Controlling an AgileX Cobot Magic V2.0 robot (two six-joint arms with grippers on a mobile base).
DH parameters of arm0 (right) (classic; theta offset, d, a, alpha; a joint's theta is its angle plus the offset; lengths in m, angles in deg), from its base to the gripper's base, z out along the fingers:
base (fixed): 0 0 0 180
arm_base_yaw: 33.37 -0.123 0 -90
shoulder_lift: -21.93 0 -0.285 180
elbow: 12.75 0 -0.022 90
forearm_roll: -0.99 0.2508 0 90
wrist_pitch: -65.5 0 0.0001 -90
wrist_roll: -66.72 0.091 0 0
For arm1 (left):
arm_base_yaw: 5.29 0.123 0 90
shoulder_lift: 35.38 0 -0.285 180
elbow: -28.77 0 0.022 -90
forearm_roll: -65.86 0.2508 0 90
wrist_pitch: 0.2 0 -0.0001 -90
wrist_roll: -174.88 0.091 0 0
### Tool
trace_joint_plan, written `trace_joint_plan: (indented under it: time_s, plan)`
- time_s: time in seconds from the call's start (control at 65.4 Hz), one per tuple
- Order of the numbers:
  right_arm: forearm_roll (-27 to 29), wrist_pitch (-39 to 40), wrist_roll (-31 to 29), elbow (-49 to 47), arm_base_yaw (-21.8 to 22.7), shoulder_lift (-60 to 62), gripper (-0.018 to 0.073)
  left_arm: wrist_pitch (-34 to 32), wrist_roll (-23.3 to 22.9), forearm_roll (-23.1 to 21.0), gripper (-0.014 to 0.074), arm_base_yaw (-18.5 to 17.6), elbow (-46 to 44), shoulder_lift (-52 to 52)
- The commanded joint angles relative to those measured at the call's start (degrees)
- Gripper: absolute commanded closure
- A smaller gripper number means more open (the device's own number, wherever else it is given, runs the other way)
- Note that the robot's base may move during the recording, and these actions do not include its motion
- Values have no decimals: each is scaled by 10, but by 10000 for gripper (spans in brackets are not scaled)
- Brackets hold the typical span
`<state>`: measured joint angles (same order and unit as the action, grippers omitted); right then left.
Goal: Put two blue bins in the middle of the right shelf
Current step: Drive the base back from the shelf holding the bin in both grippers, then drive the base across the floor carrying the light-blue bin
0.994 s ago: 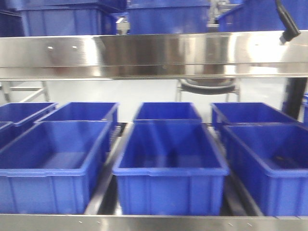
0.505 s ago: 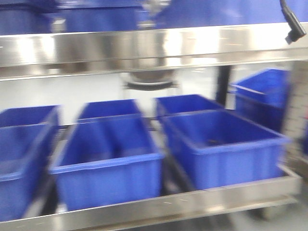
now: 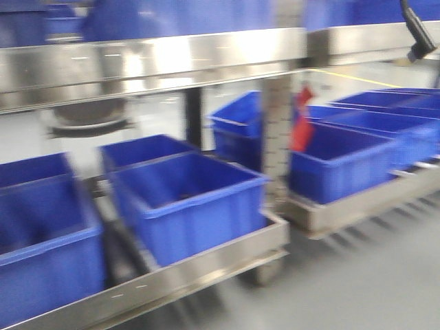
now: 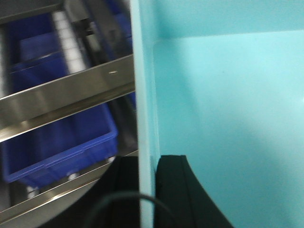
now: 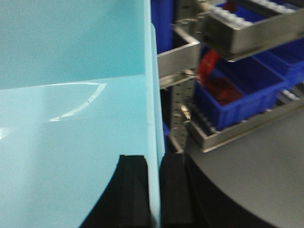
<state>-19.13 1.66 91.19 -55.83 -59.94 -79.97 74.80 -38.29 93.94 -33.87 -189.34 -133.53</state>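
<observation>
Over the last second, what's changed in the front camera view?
The view swung right: the near shelf with its royal-blue bins slid left in frame, and a second shelf with a red tag came into view. The bins sit unchanged on it; the black cable stays top right. The left gripper and right gripper each clamp a wall of the pale aqua bin.

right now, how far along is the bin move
Done: pickup. The left end effector and right end effector each clamp a wall of an aqua bin; one bin or two nested, cannot tell. In hand: carrying it. Left: setting it on the right shelf, where dark blue bins sit.
</observation>
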Motion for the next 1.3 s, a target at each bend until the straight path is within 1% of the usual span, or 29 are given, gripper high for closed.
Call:
trace_joint_plan:
  time_s: [0.0, 1.285]
  plan:
    - [20, 76, 0, -8, -8, 5, 721, -50, 0, -26, 707, -11, -9, 4]
    - [20, 77, 0, -8, -8, 5, 721, -50, 0, -26, 707, -11, -9, 4]
